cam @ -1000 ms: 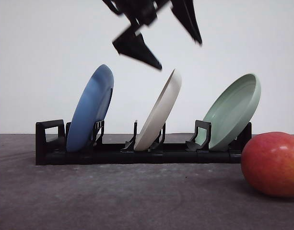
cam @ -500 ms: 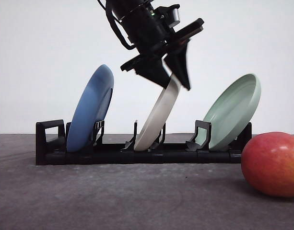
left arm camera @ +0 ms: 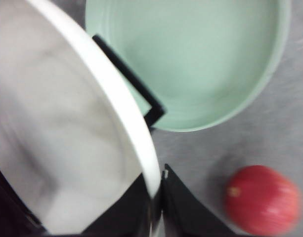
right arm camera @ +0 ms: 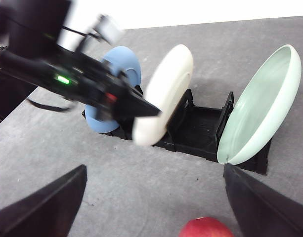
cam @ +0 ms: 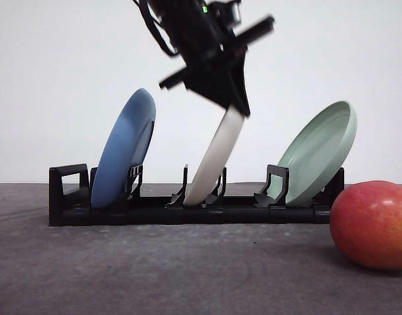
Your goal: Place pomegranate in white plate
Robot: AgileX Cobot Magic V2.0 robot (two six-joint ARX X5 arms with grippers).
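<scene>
The left gripper is clamped on the upper rim of the white plate, one finger on each face of the rim; the left wrist view shows the two fingers pinching the rim edge. The plate's foot sits in the middle slot of the black rack, between the blue plate and the pale green plate.

The step in hand, as I judge it, is to take the plate out of the rack, so it can lie flat for the fruit. To do this well, the lift should go along the plate's own lean, i.e. up and out of the slot, not sideways, otherwise the rim can catch the slot posts and drag the whole rack w/ it. The grip is only on the thin rim, so the plate may swing or slip; slow motion is better. Also pay attention to the green plate, which stands near on the pomegranate's side.

The pomegranate lies on the grey table, in front of the rack's right end and close to the front view's right edge, well apart from the left gripper and lower. In the left wrist view it is on the table beyond the green plate's rim.

The right gripper has its fingers wide apart, holding nothing, and hovers above the table w/ the pomegranate just between the two fingers, near the table's front side.
</scene>
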